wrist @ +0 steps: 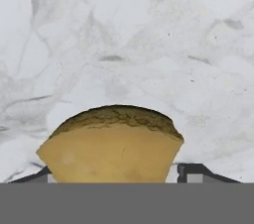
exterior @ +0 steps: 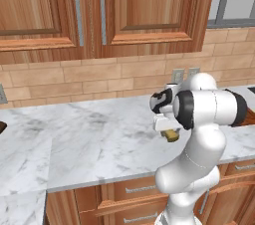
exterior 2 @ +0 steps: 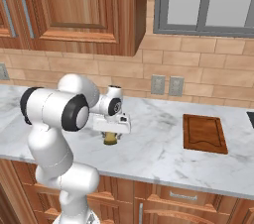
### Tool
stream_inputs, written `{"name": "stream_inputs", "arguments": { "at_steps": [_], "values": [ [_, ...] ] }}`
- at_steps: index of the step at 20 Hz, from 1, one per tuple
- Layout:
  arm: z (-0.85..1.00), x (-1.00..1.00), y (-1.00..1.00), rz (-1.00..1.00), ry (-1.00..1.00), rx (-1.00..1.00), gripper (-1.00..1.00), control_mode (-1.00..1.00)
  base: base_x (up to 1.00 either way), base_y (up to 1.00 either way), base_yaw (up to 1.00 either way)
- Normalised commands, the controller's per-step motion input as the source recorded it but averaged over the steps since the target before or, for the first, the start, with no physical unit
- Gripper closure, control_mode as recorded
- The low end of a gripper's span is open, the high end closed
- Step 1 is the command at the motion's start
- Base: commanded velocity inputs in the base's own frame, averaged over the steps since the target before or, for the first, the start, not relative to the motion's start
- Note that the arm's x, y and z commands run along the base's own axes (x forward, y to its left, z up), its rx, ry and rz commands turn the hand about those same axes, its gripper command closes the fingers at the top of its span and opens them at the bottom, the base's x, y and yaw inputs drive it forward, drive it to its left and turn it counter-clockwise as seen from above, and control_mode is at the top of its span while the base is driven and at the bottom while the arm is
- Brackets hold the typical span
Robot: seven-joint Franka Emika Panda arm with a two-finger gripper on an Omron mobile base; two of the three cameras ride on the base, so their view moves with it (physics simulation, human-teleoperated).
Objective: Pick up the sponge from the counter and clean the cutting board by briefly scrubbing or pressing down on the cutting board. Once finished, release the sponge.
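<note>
The sponge [wrist: 111,143] is a mustard-yellow block lying on the white marble counter [exterior: 89,139]. My gripper [wrist: 116,173] points down over it, one dark fingertip [wrist: 191,171] on each side and a thin gap still showing on the right. From the base views the sponge [exterior: 172,135] [exterior 2: 110,139] peeks out under the hand, resting on the counter [exterior 2: 154,148]. The cutting board [exterior 2: 204,134], reddish-brown with a groove inside its rim, lies flat well to the right of the sponge.
Two wall outlets [exterior 2: 166,85] sit on the brick backsplash behind the counter. Wooden cabinets [exterior: 99,10] hang above it. A dark sink corner [exterior 2: 251,119] shows at the far right. Bare marble stretches left of the arm and between sponge and board.
</note>
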Motion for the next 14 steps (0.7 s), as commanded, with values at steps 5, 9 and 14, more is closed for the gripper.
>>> {"name": "stream_inputs", "arguments": {
  "at_steps": [5, 9, 14],
  "values": [
    [-0.06, -0.31, -0.06, 0.00, -0.04, 0.02, 1.00, -1.00, 0.00, 0.00, 0.00],
    [0.39, -0.75, -0.03, 0.00, -0.26, 0.04, 1.00, -1.00, 0.00, 0.00, 0.00],
    [0.88, -0.34, 0.00, 0.04, -0.19, 0.00, 1.00, -1.00, 0.00, 0.00, 0.00]
  ]
}}
